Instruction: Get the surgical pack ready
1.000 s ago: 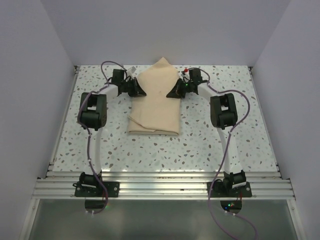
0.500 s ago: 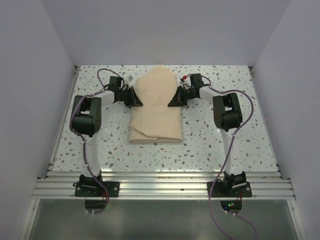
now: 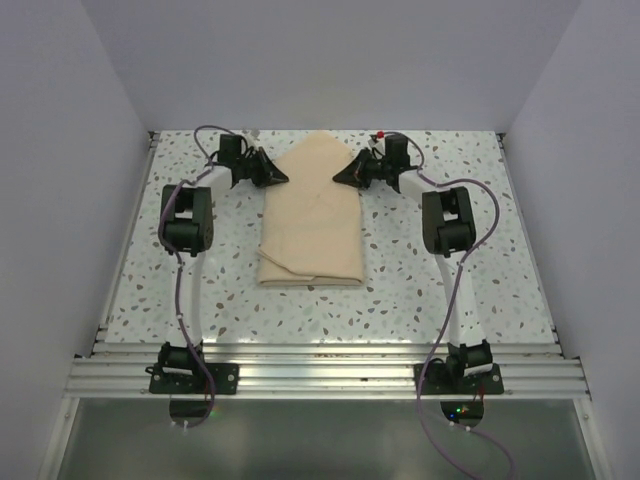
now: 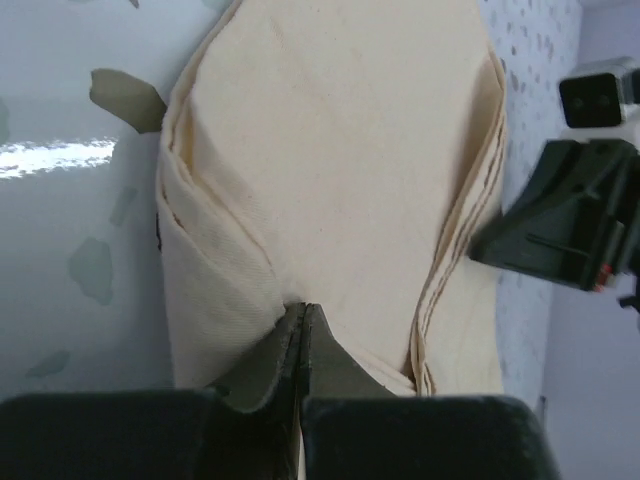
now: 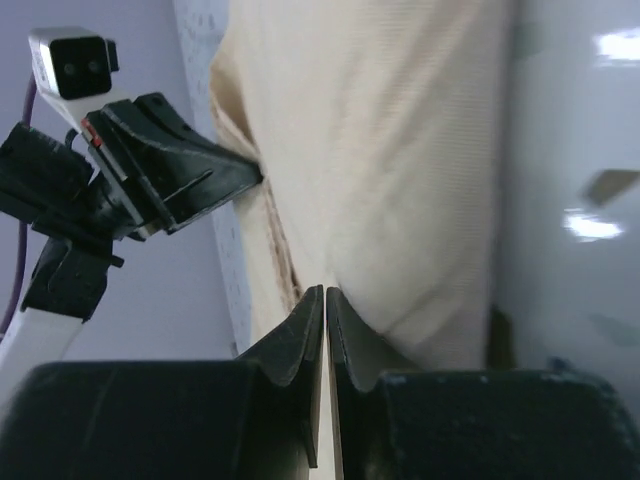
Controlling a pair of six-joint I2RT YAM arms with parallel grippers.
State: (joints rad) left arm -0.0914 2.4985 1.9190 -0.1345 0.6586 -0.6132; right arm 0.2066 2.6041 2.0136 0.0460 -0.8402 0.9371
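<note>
– Wrap sheet (image 3: 312,225): where does it lie?

– In the middle of the speckled tabletop (image 3: 430,290), folded into a long tan bundle. It runs from near the far edge back toward the arm bases, and its near end is squared off.

– And the two grippers?

– They face each other across its far end. The left gripper (image 3: 282,180) is at the far-left edge of the cloth and the right gripper (image 3: 337,178) at the far-right edge. The left wrist view shows that gripper's jaws pressed together, with a pucker of cloth caught at the tips. The right one's jaws are all but together, with only a thin slit between them. The layered cloth edge sits right at the tips and looks pinched there.

– What differs from a second ago?

– Back then the far end rose in a sharp peak and the bundle sat slightly skewed. Half a second ago both grippers had drawn toward the bases, and the near end had slid that way too. Now the grippers are back near the far edge, roughly where they were a second ago. The far tip is broader and lower and the bundle lies straight. The near end has kept its place of half a second ago.
</note>
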